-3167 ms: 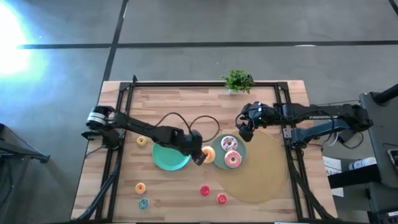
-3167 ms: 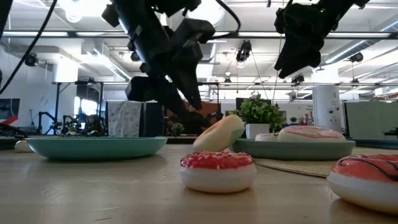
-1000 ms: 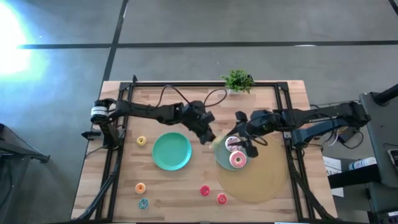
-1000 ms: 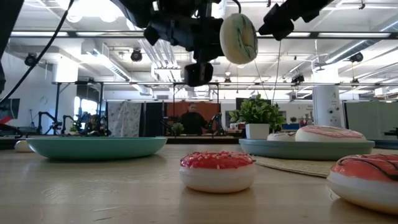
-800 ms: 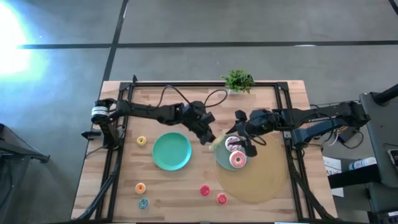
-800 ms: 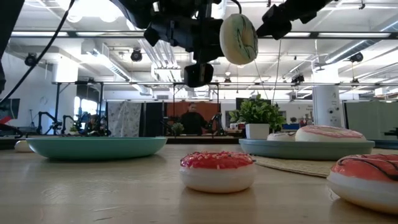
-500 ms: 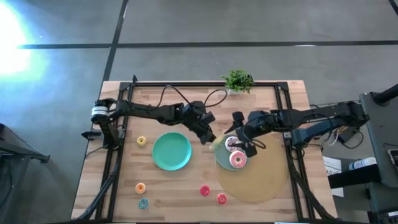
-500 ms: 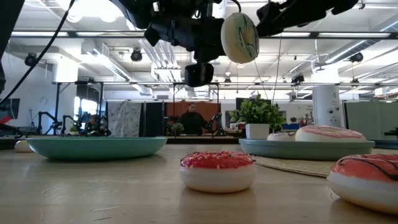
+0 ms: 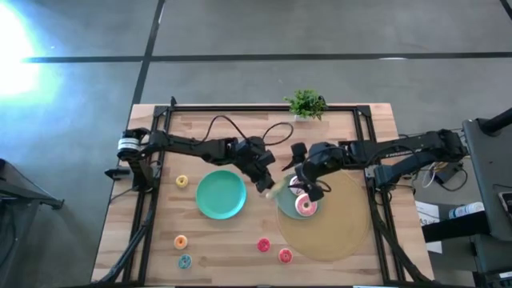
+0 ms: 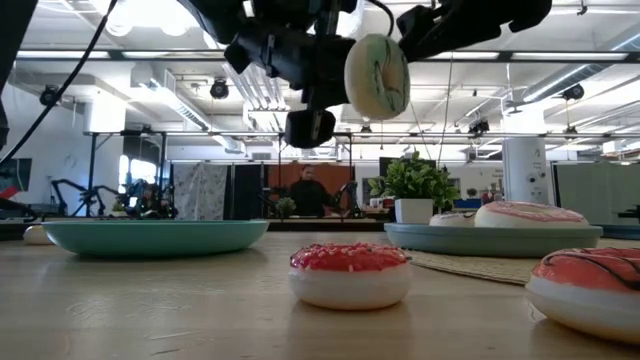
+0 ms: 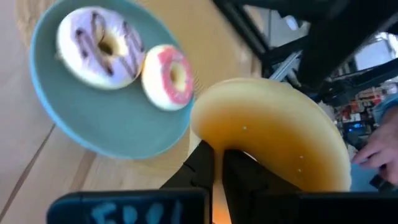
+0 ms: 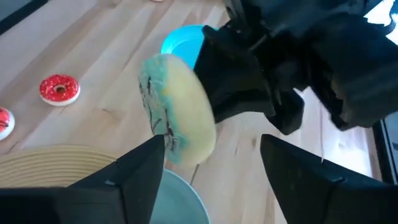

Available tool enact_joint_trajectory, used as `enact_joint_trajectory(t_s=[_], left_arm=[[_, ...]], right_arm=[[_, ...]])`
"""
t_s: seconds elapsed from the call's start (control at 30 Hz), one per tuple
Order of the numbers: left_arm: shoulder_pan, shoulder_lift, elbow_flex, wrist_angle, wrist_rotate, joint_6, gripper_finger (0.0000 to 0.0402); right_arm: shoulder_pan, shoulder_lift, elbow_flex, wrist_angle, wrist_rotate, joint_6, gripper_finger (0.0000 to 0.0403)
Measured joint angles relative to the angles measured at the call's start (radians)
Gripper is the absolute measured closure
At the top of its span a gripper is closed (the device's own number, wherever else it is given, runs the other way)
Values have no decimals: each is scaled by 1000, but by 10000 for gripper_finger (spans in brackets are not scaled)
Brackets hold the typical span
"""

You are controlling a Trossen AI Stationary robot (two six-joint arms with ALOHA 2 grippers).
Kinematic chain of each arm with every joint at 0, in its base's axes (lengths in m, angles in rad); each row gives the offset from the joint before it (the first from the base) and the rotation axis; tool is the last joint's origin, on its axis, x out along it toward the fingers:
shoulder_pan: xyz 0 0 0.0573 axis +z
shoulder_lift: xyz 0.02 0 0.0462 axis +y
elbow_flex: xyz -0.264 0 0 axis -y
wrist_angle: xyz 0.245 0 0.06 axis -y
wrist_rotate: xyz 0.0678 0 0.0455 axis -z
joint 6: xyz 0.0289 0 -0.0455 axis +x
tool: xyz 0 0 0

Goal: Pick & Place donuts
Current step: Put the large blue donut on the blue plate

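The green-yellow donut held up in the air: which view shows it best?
The right wrist view: the green-yellow donut shows its icing and edge, pinched by the left hand. The low view gives it at a slant; the left wrist view shows only its plain underside; in the high view it is mostly hidden.

The right arm hides part of the white-purple donut point(image 9: 298, 186) on the teal plate point(image 9: 282, 204). The red donut point(image 10: 590, 292) is cut off.

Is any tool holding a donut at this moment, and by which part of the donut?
The left tool is shut on the green-yellow donut, pinching its rim and holding it on edge above the table. The right tool is open beside it and holds nothing.
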Motion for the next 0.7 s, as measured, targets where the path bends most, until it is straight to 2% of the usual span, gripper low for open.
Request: enact_joint_trajectory(t_s=[0.17,0.43,0.7], left_arm=[[6,0,12,47,-5,-1,401],[0,18,7,61,-18,-17,402],[-3,21,5,58,-33,-19,400]], right_arm=[[1,33,2,18,-50,12,156],[1,84,34,16,-73,30,180],[0,97,37,-9,-102,130,259]])
